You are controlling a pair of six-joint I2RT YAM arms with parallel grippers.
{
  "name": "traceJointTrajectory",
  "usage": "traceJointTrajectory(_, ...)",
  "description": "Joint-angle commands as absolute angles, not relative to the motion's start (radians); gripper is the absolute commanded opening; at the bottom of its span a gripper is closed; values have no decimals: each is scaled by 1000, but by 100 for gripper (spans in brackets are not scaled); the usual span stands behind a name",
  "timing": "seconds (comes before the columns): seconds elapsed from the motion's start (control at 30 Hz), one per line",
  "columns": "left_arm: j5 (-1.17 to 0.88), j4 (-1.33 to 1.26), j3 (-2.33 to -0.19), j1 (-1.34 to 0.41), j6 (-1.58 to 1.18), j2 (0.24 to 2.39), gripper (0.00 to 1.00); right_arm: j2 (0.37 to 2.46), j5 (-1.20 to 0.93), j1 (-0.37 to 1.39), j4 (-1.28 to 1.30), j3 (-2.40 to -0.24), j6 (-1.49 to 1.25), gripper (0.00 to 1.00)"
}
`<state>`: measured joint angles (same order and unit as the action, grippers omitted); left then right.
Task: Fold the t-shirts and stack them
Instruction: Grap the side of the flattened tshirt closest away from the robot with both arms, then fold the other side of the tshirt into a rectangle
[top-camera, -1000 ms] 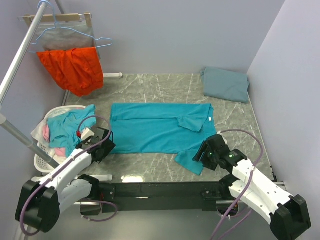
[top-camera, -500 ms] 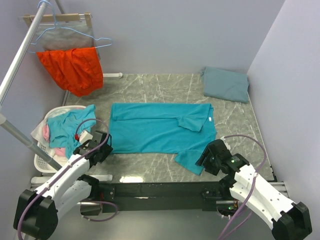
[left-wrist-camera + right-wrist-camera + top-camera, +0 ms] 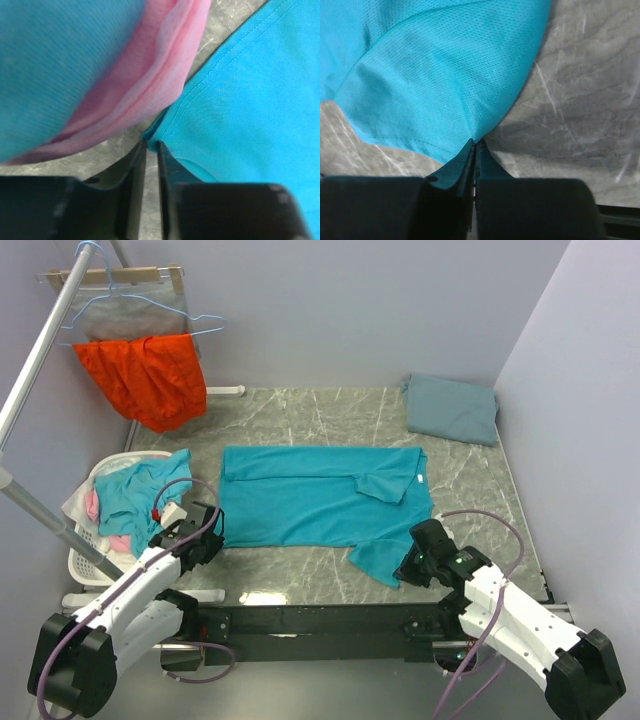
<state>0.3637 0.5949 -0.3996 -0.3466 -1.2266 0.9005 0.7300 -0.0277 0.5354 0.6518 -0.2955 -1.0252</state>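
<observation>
We see the teal shirt (image 3: 320, 505) spread flat on the table (image 3: 290, 575), and the grey shirt (image 3: 452, 408) folded in the far right corner. Our right gripper (image 3: 475, 143) is pinched on the teal shirt's near right edge. Our left gripper (image 3: 151, 146) stands almost closed at the shirt's near left corner; we cannot tell whether cloth is caught.

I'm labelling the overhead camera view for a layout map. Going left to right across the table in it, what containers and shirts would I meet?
laundry basket → teal t-shirt → folded slate grey-blue t-shirt
</observation>
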Motion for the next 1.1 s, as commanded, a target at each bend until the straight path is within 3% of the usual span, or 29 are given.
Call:
traceJointTrajectory(0.0, 362, 586, -408, -350, -1227, 899, 17, 717, -9, 546, 649, -314, -1022, 0)
traceJointTrajectory(0.27, 365, 655, -468, -348, -1215, 830, 1, 499, 107, 552, 840, -434, -1042, 0)
traceJointTrajectory(0.63, 370, 658, -500, -348, -1200, 834, 1, 498, 239, 552, 848, -549, -1006, 0)
traceJointTrajectory(1.07, 443, 598, -617, -348, -1123, 968, 1, 716, 391, 542, 743, -716, -858, 0)
